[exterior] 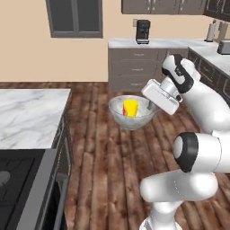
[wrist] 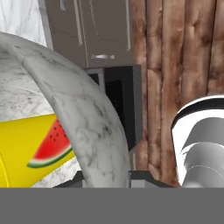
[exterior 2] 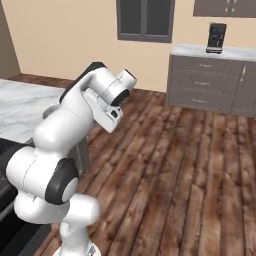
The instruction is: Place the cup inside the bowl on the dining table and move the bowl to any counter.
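2 things ride together in your left base view: the yellow cup (exterior: 130,108) stands inside the grey speckled bowl (exterior: 131,120), which hangs in the air above the wooden floor (exterior: 112,170), off the marble bench (exterior: 31,114). Your fingers (exterior: 150,106) meet the bowl's right rim. In your right base view, the arm hides the bowl. In your hand view, the fingers are nearly closed, pinching the bowl's wall (wrist: 83,118), with the cup (wrist: 30,148) just behind it.
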